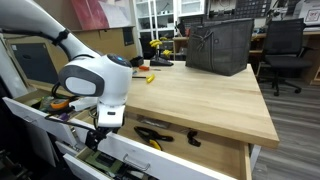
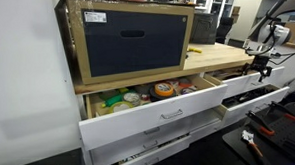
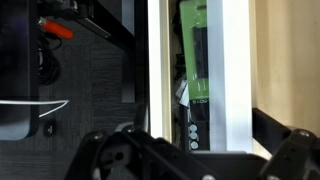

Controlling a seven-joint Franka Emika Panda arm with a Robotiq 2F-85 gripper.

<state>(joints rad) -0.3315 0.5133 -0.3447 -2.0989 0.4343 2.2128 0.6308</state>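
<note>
White arm [image 1: 88, 78] bends down; gripper [image 1: 97, 140] hangs tilted over open white drawer [image 1: 180, 160] of light wooden desk [image 1: 205, 95]. Jaws apart, empty.

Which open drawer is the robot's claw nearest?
The drawer away from the black box, by the gripper, not the drawer full of colourful things.

Worktop [image 1: 200, 95]: pale wood, smooth, matt. Drawers [image 2: 164, 114]: white-fronted wood, satin sheen. My arm [image 1: 95, 78]: glossy white plastic shell. My gripper [image 3: 190, 155]: matt black. Packet [image 3: 197, 60]: glossy green plastic.
</note>
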